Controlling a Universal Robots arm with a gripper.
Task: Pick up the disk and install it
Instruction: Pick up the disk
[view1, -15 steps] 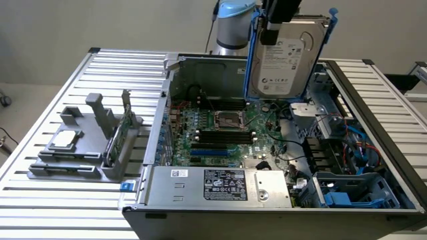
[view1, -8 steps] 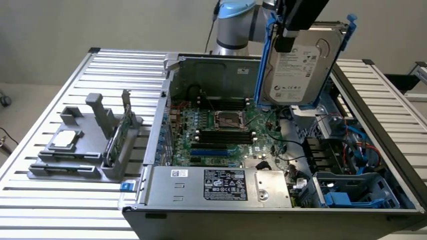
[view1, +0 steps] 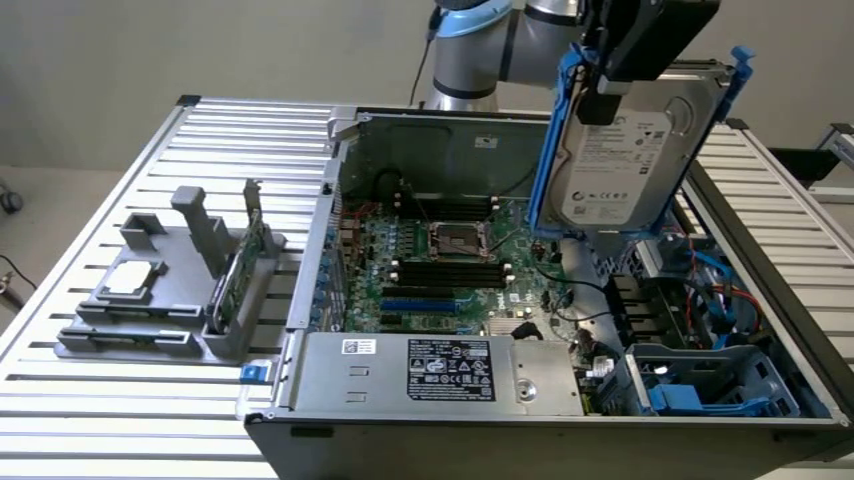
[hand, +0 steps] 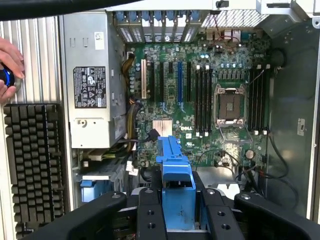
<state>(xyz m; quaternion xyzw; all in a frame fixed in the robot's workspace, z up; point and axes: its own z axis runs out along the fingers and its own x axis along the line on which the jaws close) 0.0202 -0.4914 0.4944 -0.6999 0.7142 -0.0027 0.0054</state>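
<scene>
Aloft, flat rect. silver disk (view1: 621, 170)

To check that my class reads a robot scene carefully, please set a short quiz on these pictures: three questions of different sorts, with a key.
1. What does the robot's hand hold?
2. True or false: the disk already lies flat inside the computer case.
3. Where does the grey stand with the small chip sit? A) on the slatted table, to the exterior view's left of the case; B) inside the case; C) on top of the disk.

Key: 1. The disk, gripped at its upper edge and hanging roughly upright over the open case. 2. False. 3. A.
</scene>
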